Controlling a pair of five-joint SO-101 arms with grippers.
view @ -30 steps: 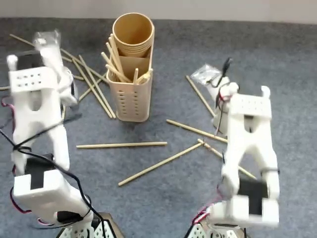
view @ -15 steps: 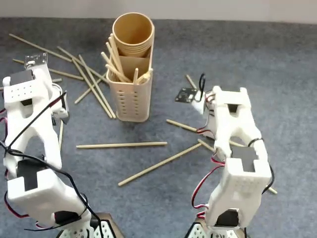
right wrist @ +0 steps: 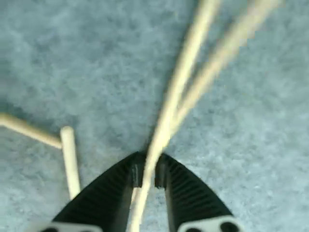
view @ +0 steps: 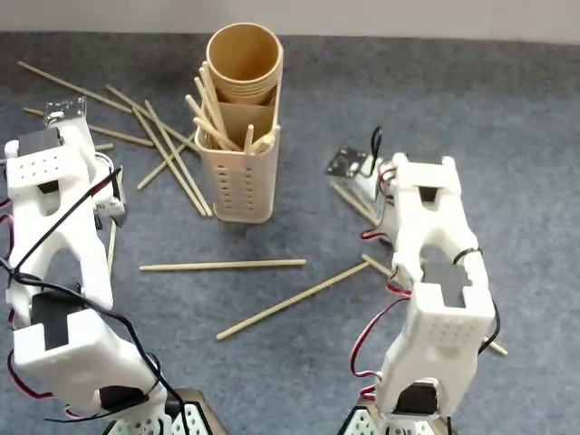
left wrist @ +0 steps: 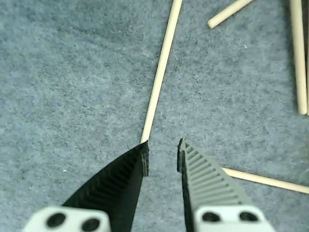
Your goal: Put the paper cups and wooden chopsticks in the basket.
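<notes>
— What is the right hand [right wrist: 148, 166] doing?
— Holding a thin pale wooden chopstick [right wrist: 186, 72] tight.
— And the left hand [left wrist: 162, 145]?
— Its fingers [left wrist: 125, 179] are apart. Another long wooden stick [left wrist: 159, 77] ends right at one tip.

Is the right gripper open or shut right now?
Shut: the right gripper has its fingers pressed on either side of a chopstick running between them.
</notes>
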